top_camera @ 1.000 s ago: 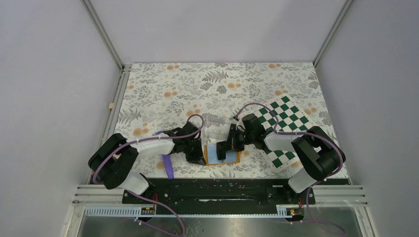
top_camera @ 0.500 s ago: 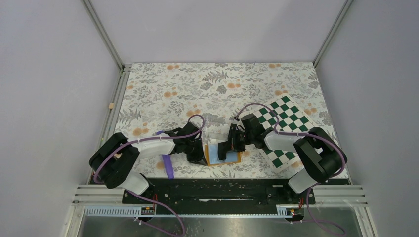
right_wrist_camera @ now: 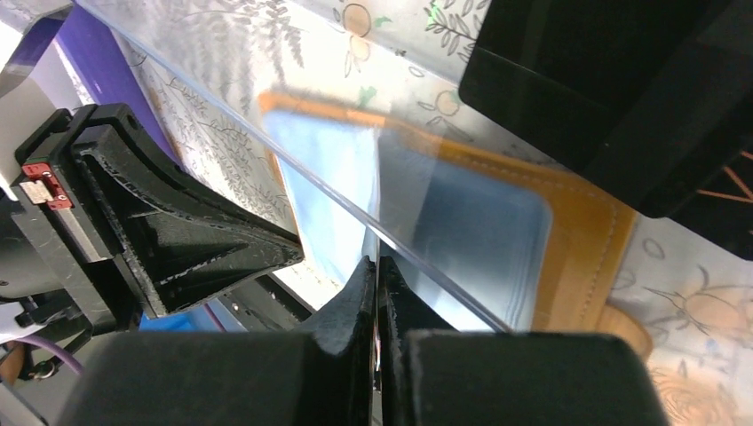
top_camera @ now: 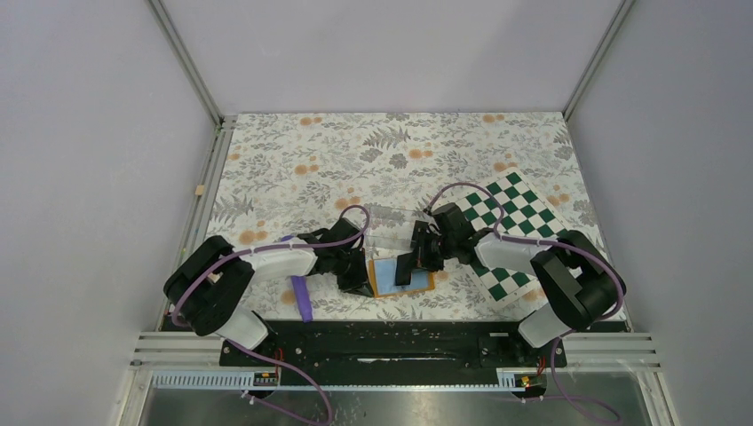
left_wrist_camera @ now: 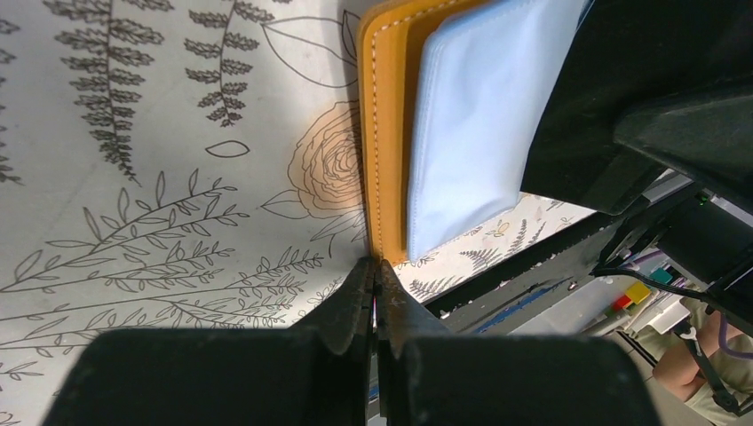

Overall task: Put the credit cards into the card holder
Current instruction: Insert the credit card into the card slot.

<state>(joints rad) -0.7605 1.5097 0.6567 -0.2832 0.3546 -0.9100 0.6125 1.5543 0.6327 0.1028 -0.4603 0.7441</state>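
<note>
From up top, barely anything's moved in the last second: the right claw [top_camera: 415,264] has swung a hair toward 3 o'clock, carrying the black credit card [top_camera: 405,272] it's clamped on a touch further across the card holder [top_camera: 384,273], which lies open near 6 o'clock on the worktop [top_camera: 355,151]. So I'd say it's lining up, nothing inserted yet. Left wrist cam: the left claw [left_wrist_camera: 375,284] is closed right down and looks to be nipping the orange cover's edge at the holder's 9 o'clock. Right wrist cam: jaws pinched tight on the card, blue pocket just beyond. No brand or lettering readable anywhere.
</note>
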